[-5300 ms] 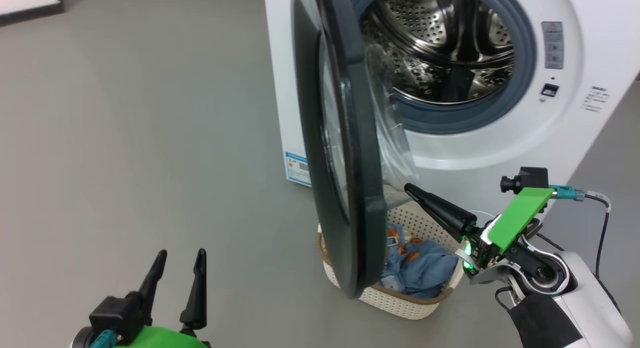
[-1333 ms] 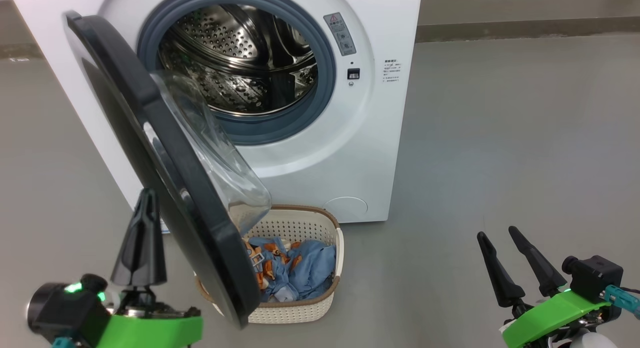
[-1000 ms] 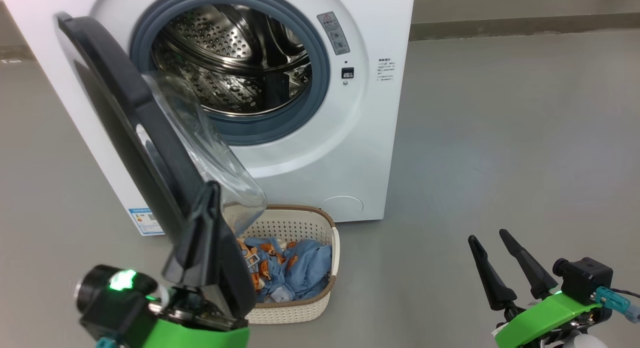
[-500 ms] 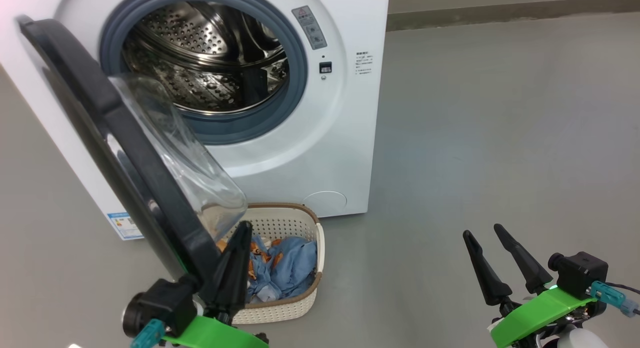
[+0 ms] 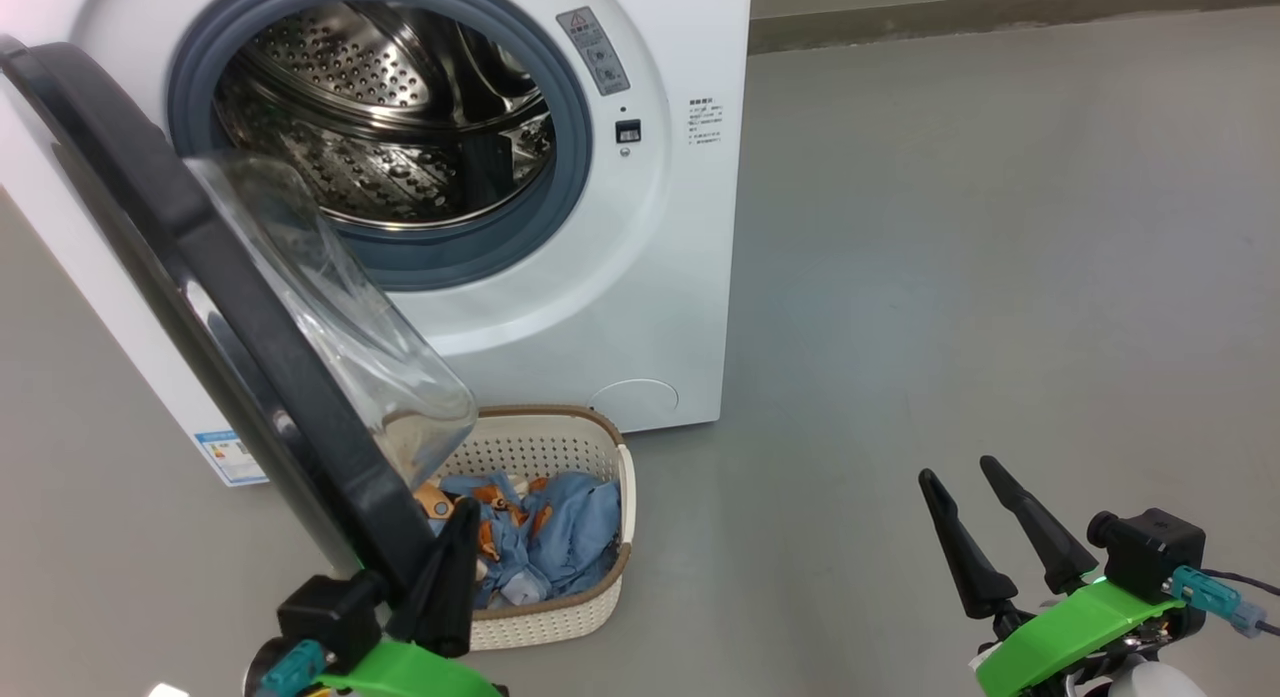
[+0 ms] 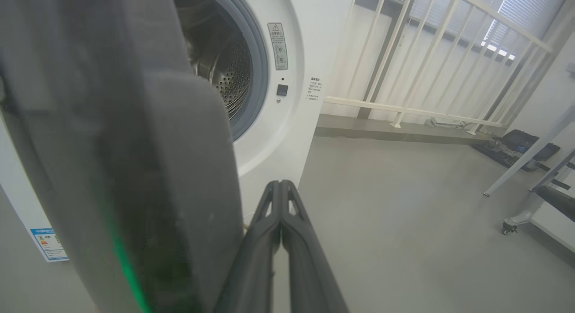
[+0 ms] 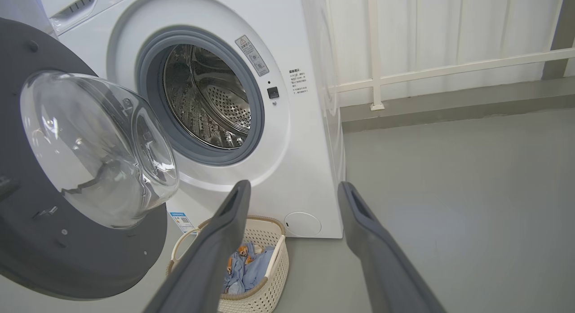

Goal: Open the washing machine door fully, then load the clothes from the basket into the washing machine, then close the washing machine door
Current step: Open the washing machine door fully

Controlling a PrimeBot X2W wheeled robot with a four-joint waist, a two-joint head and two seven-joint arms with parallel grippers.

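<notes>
The white washing machine (image 5: 640,277) stands with its steel drum (image 5: 380,127) exposed. The washing machine door (image 5: 250,357) hangs partly swung out, its glass bowl (image 5: 330,317) bulging over the basket (image 5: 600,577). Blue and orange-printed clothes (image 5: 560,527) lie in that cream basket on the floor below the door. My left gripper (image 5: 466,512) is shut and empty, close beside the inner side of the door's lower rim (image 6: 134,178), and its fingertips (image 6: 280,187) are pressed together. My right gripper (image 5: 957,472) is open and empty, high above the floor to the right. From there it faces the door (image 7: 27,241), the basket (image 7: 269,277) and the clothes (image 7: 249,268).
Open grey floor (image 5: 1000,227) spreads to the right of the machine. A white railing (image 6: 426,57) runs behind it along the wall. A wheeled stand leg (image 6: 516,218) and a black case (image 6: 521,140) sit at the far right.
My left gripper has swung from outside the door, around its lower edge, to the inner side by the basket. The head camera has turned, shifting the scene left. The right gripper has opened.
</notes>
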